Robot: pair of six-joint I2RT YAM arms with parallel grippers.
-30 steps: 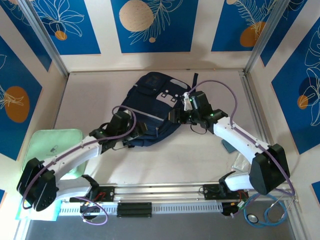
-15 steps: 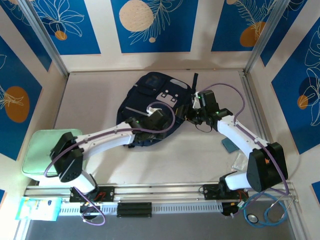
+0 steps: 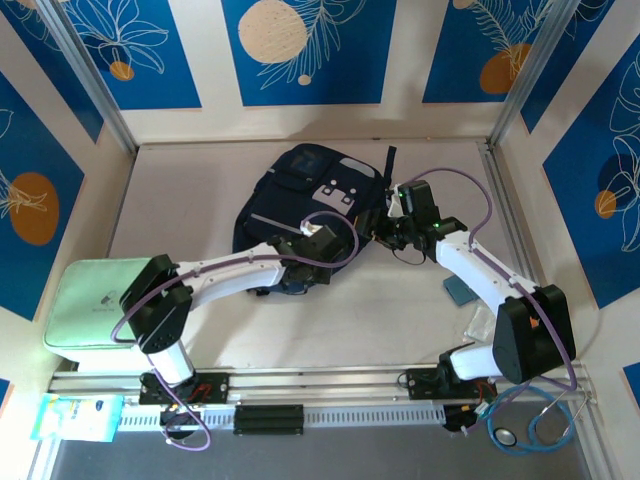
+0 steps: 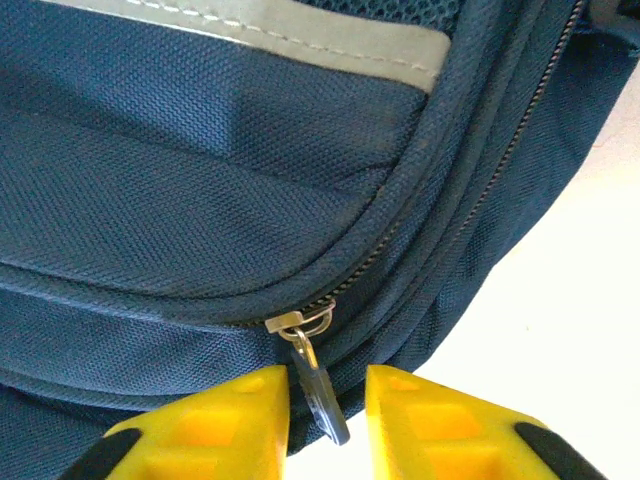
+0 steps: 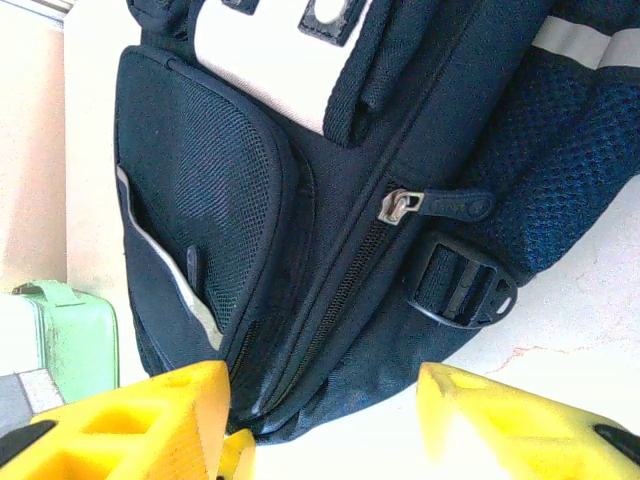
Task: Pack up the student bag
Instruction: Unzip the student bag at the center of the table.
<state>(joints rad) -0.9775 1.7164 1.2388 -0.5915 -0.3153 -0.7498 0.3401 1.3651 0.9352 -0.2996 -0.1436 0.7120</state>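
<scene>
Student bag tab: perhaps faint lettering.

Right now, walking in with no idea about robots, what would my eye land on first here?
The big navy backpack lying in the middle of the table grabs attention first. Up close, the left gripper has its yellow fingers on either side of a small metal zipper pull, not yet pinching it. A mint-green case sits at the table's near left corner.
</scene>
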